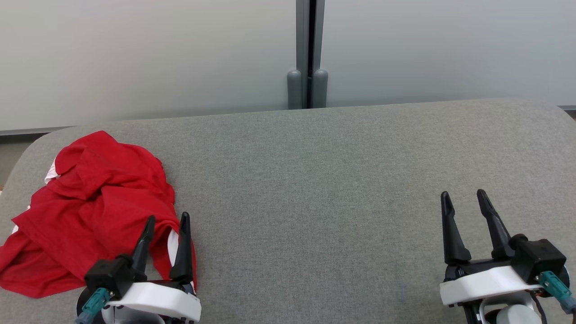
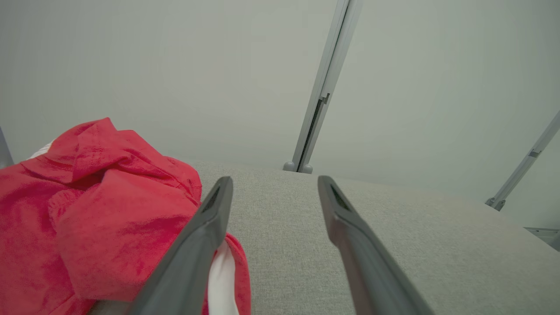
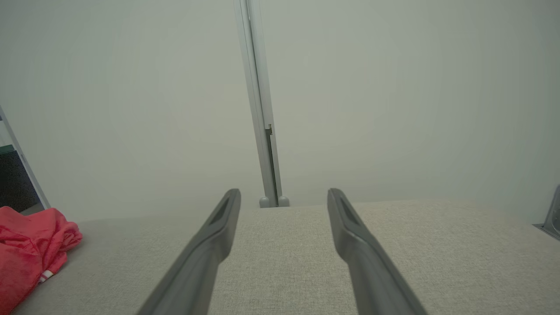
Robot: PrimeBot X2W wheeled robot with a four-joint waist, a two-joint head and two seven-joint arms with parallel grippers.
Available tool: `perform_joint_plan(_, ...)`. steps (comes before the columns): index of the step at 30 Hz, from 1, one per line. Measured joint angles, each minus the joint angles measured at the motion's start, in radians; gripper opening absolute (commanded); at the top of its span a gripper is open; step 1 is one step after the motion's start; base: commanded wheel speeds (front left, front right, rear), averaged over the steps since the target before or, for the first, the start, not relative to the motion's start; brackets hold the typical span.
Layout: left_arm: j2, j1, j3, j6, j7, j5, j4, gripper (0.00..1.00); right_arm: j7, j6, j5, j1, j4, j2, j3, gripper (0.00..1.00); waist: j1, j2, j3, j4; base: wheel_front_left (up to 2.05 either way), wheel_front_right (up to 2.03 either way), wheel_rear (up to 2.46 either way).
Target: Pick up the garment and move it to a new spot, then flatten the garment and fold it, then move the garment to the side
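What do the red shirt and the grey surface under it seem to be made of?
The shirt looks like soft, thin knit cloth, matte, crumpling in limp folds. The surface looks like woven grey upholstery fabric: fine speckled weave, rounded corners, maybe padded.

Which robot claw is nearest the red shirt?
The left gripper; its fingers are right at the red shirt, while the right gripper sits far away.
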Motion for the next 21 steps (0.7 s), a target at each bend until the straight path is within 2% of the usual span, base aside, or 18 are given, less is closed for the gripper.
perform_joint_plan(13, 0.001, 0.001, -0.039, 0.009, -0.024, 0.148, 0.030, 1.00, -0.024, 0.000, -0.074, -0.003, 0.057, -0.001, 0.023, 1.00, 0.0000, 0.0000, -0.001, 0.008, 0.00, 0.00, 0.00)
perform_joint_plan(18, 0.001, 0.001, -0.044, 0.013, -0.031, 0.170, 0.037, 1.00, -0.029, 0.000, -0.073, -0.005, 0.070, -0.001, 0.030, 1.00, 0.0000, 0.0000, -0.002, 0.009, 0.00, 0.00, 0.00)
perform_joint_plan(21, 0.001, 0.001, -0.045, 0.015, -0.033, 0.175, 0.041, 1.00, -0.032, 0.000, -0.023, -0.005, 0.081, -0.001, 0.031, 1.00, 0.0000, 0.0000, -0.004, 0.009, 0.00, 0.00, 0.00)
